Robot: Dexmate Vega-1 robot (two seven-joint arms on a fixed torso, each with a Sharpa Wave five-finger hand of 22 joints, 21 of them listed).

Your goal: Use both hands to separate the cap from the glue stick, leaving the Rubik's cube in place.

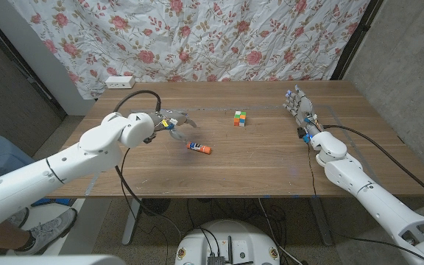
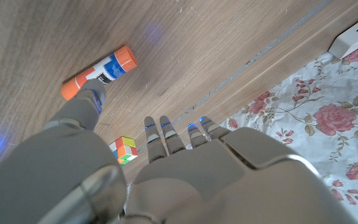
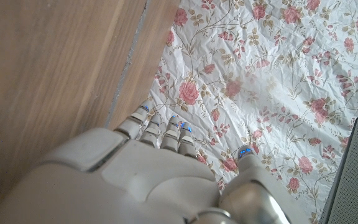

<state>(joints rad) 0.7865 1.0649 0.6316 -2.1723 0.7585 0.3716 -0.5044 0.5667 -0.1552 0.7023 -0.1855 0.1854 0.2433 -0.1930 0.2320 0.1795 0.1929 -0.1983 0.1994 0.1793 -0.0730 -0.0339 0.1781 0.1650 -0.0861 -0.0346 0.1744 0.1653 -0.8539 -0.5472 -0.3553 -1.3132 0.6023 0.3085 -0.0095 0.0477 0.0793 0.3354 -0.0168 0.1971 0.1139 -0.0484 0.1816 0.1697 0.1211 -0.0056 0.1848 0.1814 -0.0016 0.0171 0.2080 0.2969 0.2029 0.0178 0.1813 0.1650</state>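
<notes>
A glue stick with orange ends and a white-blue label lies on the wooden table, cap on. It also appears in the left wrist view as the glue stick. My left hand hovers just left of and behind it, fingers spread, holding nothing; the thumb tip is close to the stick. The Rubik's cube stands farther back near the table's middle, seen too as the cube. My right hand is at the table's right side, fingers extended toward the back, with nothing in it.
A white power strip lies at the back left corner of the table. A floral cloth hangs behind. Cables run along both arms.
</notes>
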